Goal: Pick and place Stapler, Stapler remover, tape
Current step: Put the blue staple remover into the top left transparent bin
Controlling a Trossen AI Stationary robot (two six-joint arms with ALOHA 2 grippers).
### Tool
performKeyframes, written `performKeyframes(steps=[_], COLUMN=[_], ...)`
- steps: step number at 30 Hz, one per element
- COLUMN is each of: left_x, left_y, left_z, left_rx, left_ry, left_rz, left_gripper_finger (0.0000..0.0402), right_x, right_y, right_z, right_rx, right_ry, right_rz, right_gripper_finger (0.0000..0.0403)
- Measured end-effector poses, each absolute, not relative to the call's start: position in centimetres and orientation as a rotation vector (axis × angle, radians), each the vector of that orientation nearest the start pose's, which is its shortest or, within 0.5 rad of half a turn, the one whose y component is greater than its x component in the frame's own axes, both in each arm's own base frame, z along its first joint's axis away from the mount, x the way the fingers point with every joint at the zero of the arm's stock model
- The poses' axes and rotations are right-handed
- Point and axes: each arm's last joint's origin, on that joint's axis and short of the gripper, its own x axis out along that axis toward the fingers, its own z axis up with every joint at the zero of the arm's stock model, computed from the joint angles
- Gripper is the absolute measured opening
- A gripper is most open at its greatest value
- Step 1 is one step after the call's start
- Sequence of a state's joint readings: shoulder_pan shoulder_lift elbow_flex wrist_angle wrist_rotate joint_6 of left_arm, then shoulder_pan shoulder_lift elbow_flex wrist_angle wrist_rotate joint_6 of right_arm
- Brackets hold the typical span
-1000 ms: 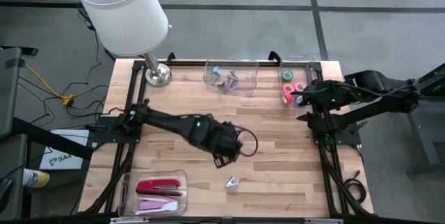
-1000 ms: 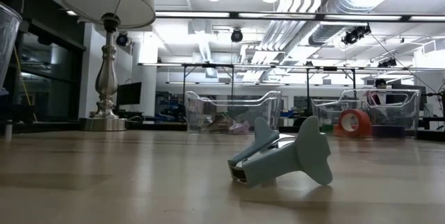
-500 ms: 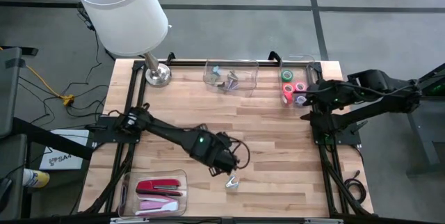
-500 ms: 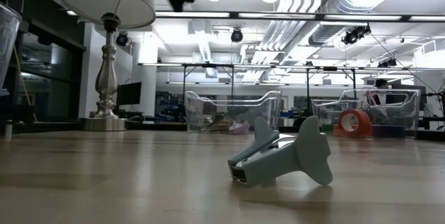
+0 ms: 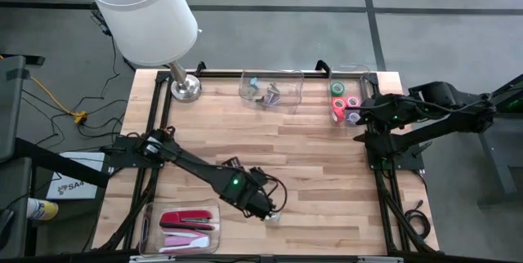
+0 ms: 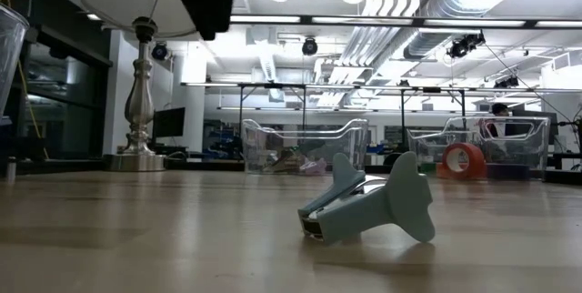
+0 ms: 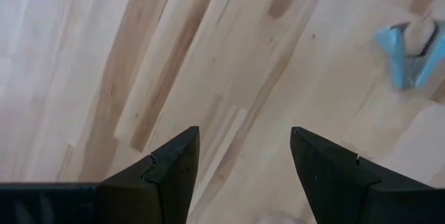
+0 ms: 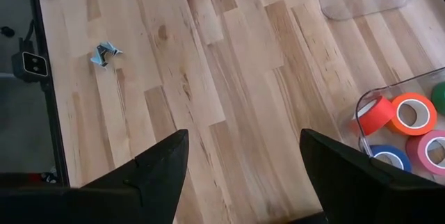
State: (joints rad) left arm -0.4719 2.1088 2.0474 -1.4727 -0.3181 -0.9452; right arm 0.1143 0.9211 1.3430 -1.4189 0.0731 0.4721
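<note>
A pale blue stapler remover [image 6: 371, 207] lies tipped on its side on the bare wood near the table's front edge, resting on a wing and its jaw end; it also shows small [image 7: 410, 53] in the left wrist view. My left gripper [image 7: 243, 161] hangs open well above the table beside it [image 5: 265, 211], fingers pointing down, touching nothing. Red and pink staplers [image 5: 186, 219] lie in a clear tray at the near left. Tape rolls [image 8: 403, 116] sit in a clear bin at the far right. My right gripper [image 8: 243, 165] waits open, high above that bin [image 5: 353, 116].
A lamp [image 5: 147, 18] stands at the far left corner. A clear bin [image 5: 272, 90] with small silvery and blue pieces stands at the far middle. Bare wood lies between the bins and the stapler remover.
My left gripper has come down and toward the table's near edge, closing in on the stapler remover, which has not moved. Its fingers stay open.
</note>
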Motion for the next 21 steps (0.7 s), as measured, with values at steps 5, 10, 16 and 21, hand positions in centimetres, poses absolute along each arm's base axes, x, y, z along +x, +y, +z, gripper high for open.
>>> performKeyframes(steps=[5,10,16,21], left_x=[37.2,37.6,38.8,39.3], left_y=[-17.9,-18.2,-18.2,-17.3], left_z=[27.7,27.8,28.0,27.5], left_rx=[-0.197,-0.211,-0.24,-0.236], left_ry=[1.262,1.223,1.154,1.144], left_rz=[0.48,0.443,0.364,0.393], left_gripper_finger=[0.022,0.022,0.022,0.022], right_x=[11.1,11.1,11.1,11.1], right_y=[1.1,1.1,1.1,1.1], right_z=[38.8,38.8,38.8,38.8], right_rx=[0.34,0.345,0.345,0.345], right_ry=[0.979,0.983,0.983,0.983], right_rz=[-0.195,-0.186,-0.185,-0.185], right_gripper_finger=[0.0267,0.0267,0.0267,0.0267])
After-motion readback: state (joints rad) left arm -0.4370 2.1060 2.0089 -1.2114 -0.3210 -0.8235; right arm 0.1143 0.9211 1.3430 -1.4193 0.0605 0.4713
